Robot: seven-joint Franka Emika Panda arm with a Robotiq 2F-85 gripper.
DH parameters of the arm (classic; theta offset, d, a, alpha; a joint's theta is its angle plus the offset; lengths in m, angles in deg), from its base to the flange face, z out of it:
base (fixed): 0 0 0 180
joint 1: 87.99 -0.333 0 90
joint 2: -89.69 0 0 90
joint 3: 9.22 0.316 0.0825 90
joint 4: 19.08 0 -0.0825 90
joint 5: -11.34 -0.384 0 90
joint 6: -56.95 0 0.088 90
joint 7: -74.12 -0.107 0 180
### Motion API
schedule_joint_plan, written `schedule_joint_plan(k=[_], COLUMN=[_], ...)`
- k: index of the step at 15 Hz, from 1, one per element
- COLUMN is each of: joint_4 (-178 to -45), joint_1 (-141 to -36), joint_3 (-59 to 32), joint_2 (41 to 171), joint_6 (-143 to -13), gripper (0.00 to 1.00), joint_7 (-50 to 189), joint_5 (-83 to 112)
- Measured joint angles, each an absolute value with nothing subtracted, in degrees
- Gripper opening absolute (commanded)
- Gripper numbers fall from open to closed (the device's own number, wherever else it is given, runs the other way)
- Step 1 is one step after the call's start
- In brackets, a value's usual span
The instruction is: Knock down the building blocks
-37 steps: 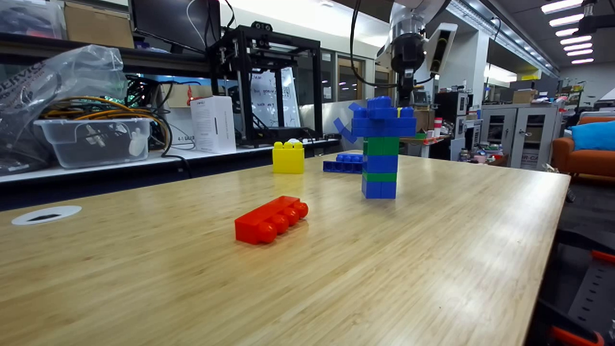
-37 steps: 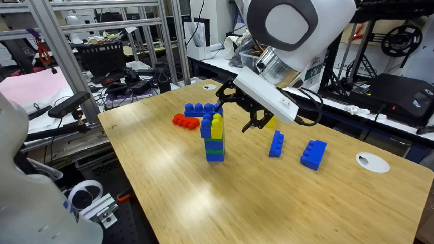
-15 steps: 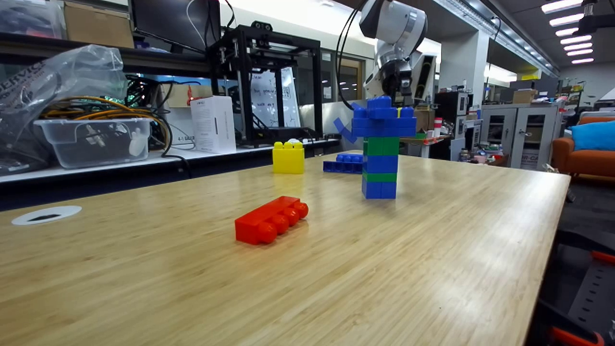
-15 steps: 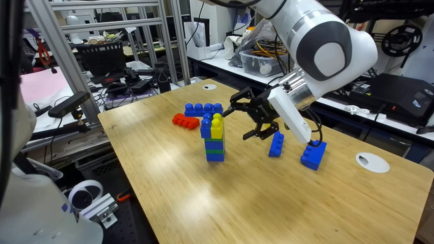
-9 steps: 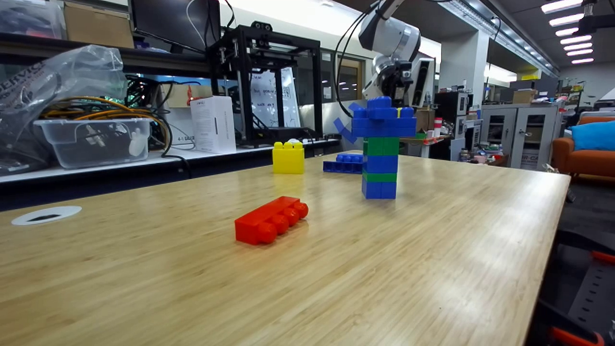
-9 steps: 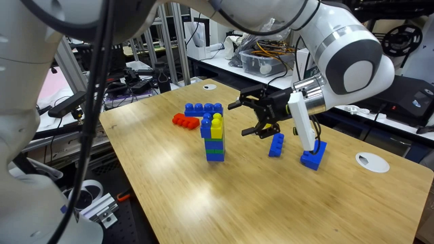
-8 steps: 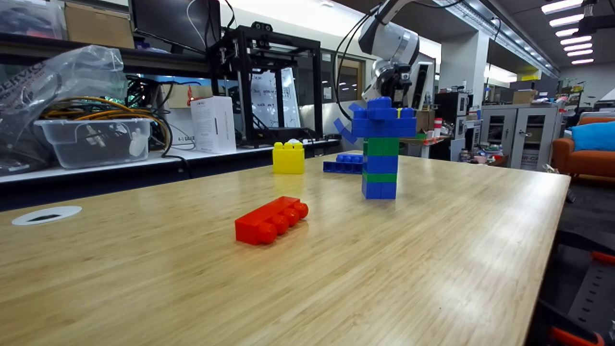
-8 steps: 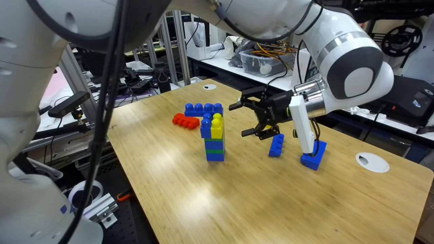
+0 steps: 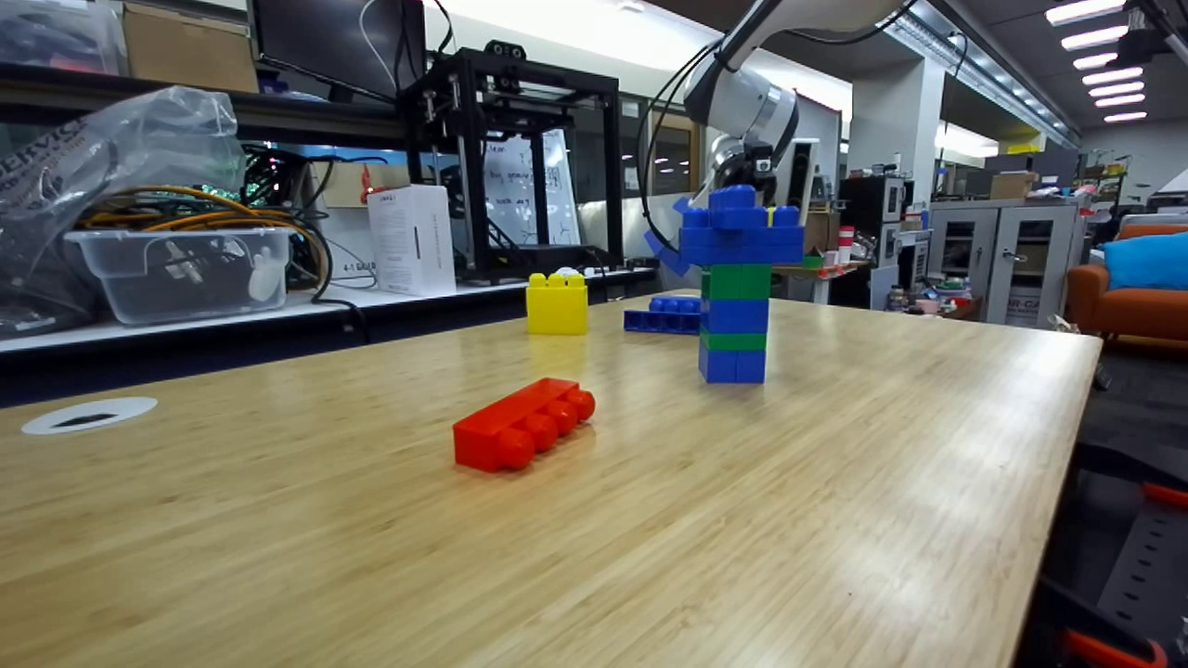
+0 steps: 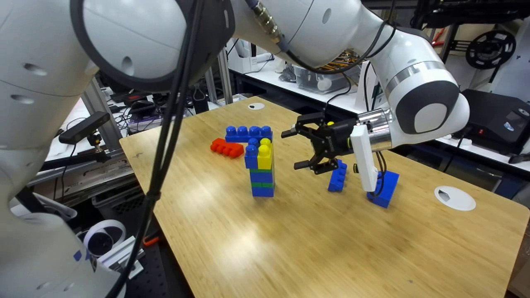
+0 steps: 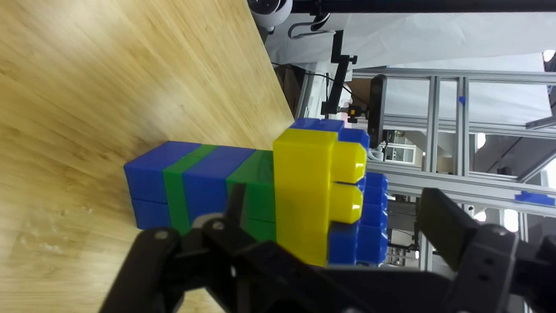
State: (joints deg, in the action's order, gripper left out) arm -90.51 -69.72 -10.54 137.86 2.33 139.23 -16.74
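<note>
The building blocks point(image 10: 261, 177) stand upright on the table as a tower of blue and green bricks. A yellow brick and a long blue brick are at its top. In an exterior view the tower point(image 9: 735, 315) stands in front of my gripper and partly hides it. My gripper point(image 10: 295, 149) is open and empty, nearly level, with its fingers pointing at the tower's upper part across a small gap. In the wrist view the tower point(image 11: 302, 195) shows beyond the open gripper point(image 11: 336, 213). One finger overlaps its green layer and the other appears past its top.
A flat red brick point(image 10: 227, 148) lies past the tower, also in an exterior view point(image 9: 520, 422). A small yellow brick point(image 9: 557, 306) stands on the table point(image 9: 835, 520). Two loose blue bricks point(image 10: 338, 177) point(image 10: 385, 188) lie below the gripper and wrist. A printer frame point(image 9: 520, 70) stands behind.
My gripper has turned from pointing steeply down to nearly level and now faces the tower from the side. The arm's links have swung into view. The tower and loose bricks have not moved.
</note>
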Motion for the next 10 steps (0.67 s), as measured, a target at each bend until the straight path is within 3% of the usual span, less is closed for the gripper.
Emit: schedule_joint_plan(k=[10], joint_4=[-98.8], joint_1=[-70.3], joint_3=[-10.3], joint_2=[135.0], joint_6=[-0.3], gripper=[1.0], joint_7=[139.1], joint_5=[-14.7])
